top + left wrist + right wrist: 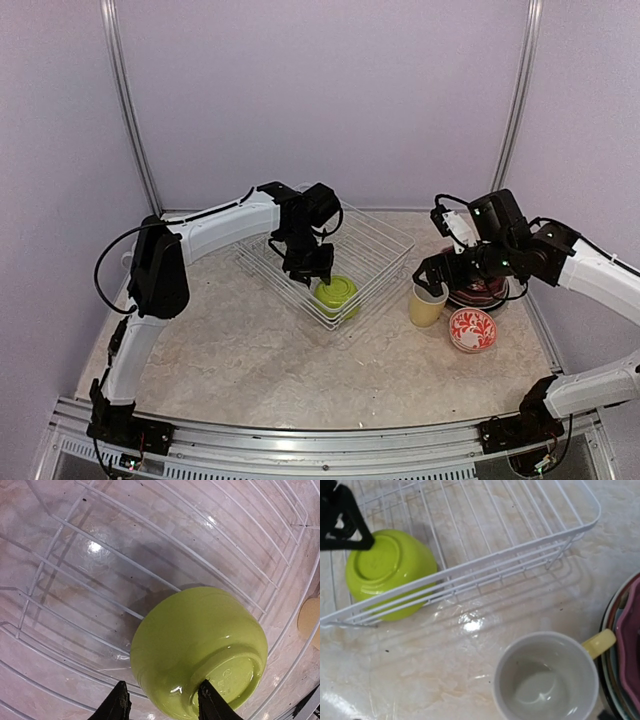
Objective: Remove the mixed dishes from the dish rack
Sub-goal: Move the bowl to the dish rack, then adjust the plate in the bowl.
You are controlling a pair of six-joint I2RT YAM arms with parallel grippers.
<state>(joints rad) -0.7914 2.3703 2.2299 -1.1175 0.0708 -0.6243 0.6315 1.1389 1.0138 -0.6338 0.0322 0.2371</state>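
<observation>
green bowl [337,296] next

it lies tipped, foot up, in the rack's [385,240] near corner. left pincer [162,690] half open astride the foot edge; can't tell if it bites. looks glazed, slick, breakable, light: best pinched across the wall. right pincer [432,278] gapes empty beside the rack.

Small booth closed in by plain pale lilac walls: back wall [330,90], left wall [50,150], right wall [590,120]. Slim silver metal posts in the two far corners, left post [130,110] and right post [519,90], both leaning slightly outward in the overhead view. Below, a table [250,370] topped in a glossy cream-and-beige marbled stone pattern, pinkish in the close views. Ribbed aluminium rail [320,442] along the near edge. Soft, even light from above; bright white glare patches [470,624] on the shiny tabletop, faint shadows.
</observation>
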